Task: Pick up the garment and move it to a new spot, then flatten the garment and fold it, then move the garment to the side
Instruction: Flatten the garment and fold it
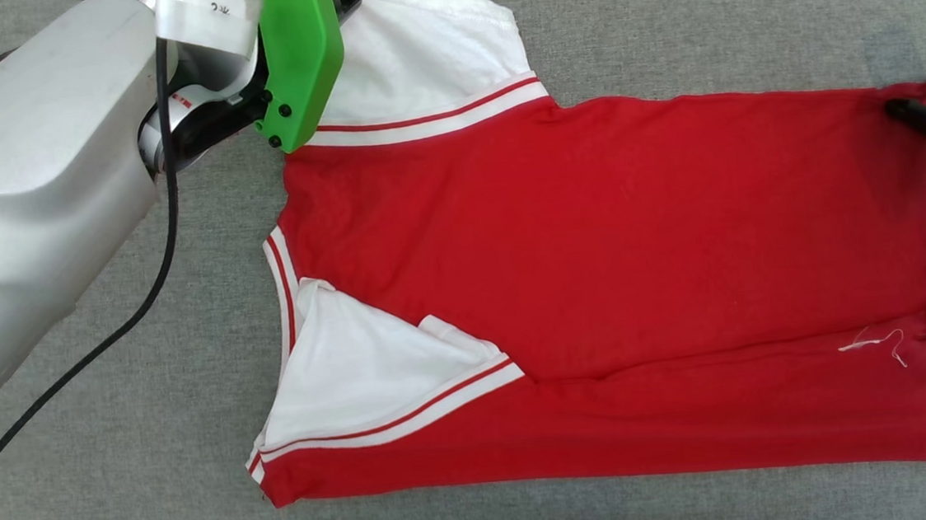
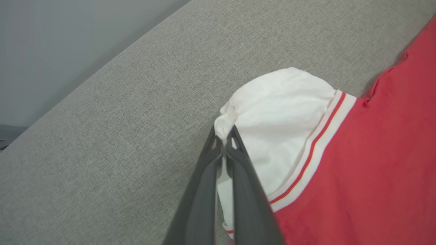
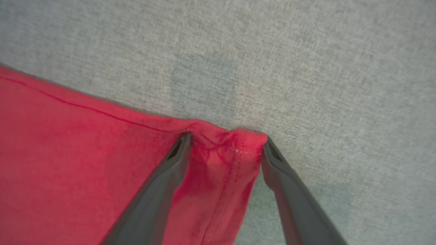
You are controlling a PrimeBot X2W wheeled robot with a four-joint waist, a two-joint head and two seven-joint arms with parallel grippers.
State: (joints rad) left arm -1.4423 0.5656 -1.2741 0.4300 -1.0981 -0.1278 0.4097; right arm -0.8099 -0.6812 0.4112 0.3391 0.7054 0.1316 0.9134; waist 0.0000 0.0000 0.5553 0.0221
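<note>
The garment [image 1: 635, 238] lies spread on the grey cloth surface, plain red side up, neck end to the left and hem to the right. Its near white sleeve [image 1: 348, 376] is folded onto the body. My left gripper [image 2: 223, 134] is shut on the edge of the far white sleeve [image 2: 282, 112]; its dark tip [image 1: 350, 0] pokes out by that sleeve in the head view. My right gripper [image 3: 226, 137] stands open, one finger on each side of the far hem corner [image 3: 235, 143]. One of its dark fingers [image 1: 919, 118] lies on the red cloth at the right edge.
The grey fabric surface [image 1: 659, 21] runs all round the garment. My pale left forearm [image 1: 36, 186] and its black cable [image 1: 129, 319] fill the upper left of the head view. A loose white thread [image 1: 874, 341] lies on the near fold. The surface's edge [image 2: 102, 71] shows beyond the sleeve.
</note>
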